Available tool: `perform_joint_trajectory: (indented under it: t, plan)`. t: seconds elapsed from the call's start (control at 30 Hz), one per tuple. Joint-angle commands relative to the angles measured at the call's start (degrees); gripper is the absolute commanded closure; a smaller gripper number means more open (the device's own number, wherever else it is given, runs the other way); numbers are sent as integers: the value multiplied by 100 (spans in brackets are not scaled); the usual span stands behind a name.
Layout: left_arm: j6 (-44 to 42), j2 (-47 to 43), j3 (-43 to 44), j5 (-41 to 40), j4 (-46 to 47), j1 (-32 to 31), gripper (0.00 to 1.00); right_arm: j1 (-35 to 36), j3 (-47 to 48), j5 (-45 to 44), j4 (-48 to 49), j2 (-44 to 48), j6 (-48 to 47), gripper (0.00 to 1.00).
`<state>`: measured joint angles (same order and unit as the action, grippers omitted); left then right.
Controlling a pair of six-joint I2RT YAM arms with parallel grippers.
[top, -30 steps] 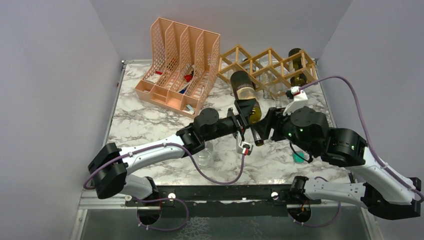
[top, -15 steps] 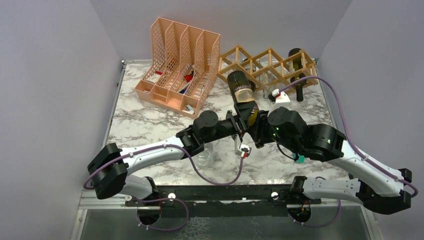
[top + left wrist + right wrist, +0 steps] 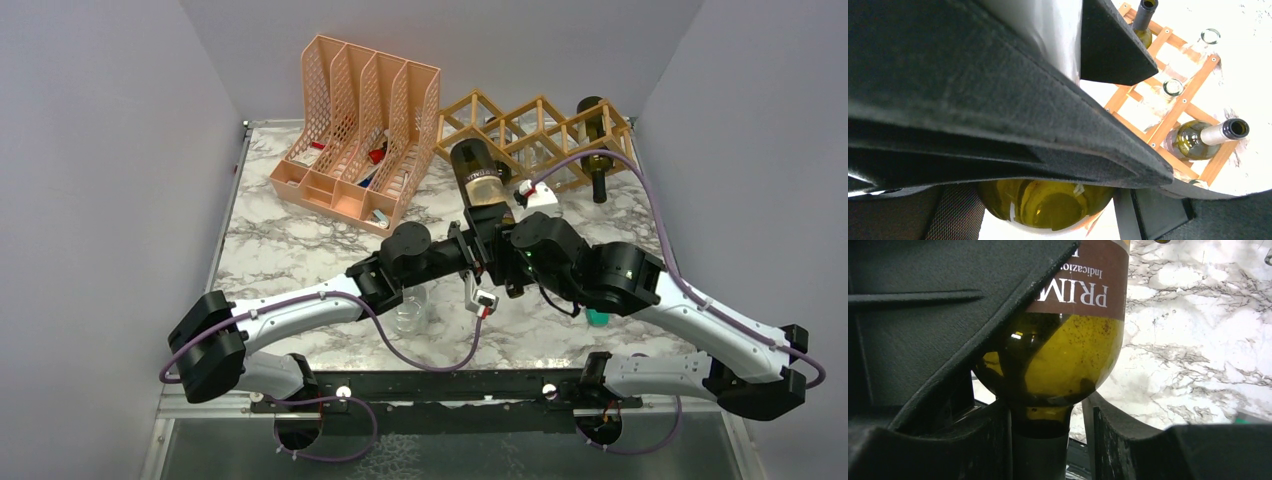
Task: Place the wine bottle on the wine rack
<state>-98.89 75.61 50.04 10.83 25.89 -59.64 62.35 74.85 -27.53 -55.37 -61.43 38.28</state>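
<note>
Left gripper (image 3: 487,238) holds and right gripper (image 3: 512,268) is closing on the bottle (image 3: 481,180) mid-carry; next I must steer its base into the rack (image 3: 541,103).

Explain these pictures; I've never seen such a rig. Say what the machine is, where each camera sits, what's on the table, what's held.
Two robot arms are bolted to a marble table. One picture looks down from above; the other two come from wrist cameras, so black fingers fill them. The left gripper holds a wine bottle, the right is closing on its neck. Behind stand a wooden wine rack holding other bottles and an orange file organiser. A glass stands nearby.
</note>
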Motion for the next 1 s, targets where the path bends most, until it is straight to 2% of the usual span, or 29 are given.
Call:
perform_joint_trajectory:
  t: [0.0,0.13,0.33,0.4,0.43,0.47,0.5,0.53,0.6,0.7,0.97]
  plan:
    - [-88,-377,120,100,839,-47,100,3,-34,-177,-29,-89,-128,54]
    - [-36,-380,126,99,834,-46,100,1,-94,-309,-28,-49,-149,69]
    - [101,-405,133,95,830,-43,100,-3,-130,-413,49,20,-226,97]
    - [220,-415,137,95,829,-48,100,0,-131,-472,89,57,-268,99]
    - [288,-422,145,88,824,-48,97,2,-134,-519,118,93,-298,99]
    - [344,-418,153,75,825,-48,82,1,-129,-570,135,121,-311,99]
    - [397,-405,169,31,806,-48,51,-1,-129,-622,159,165,-330,99]
    - [426,-393,168,-28,792,-48,30,-1,-122,-667,193,209,-344,99]
    - [455,-352,170,-130,773,-40,13,-1,-89,-772,246,286,-369,99]
    - [459,-294,173,-216,731,-39,1,4,-26,-930,294,365,-366,99]
    - [393,-228,257,-259,438,-39,1,-3,195,-1282,308,380,-356,99]
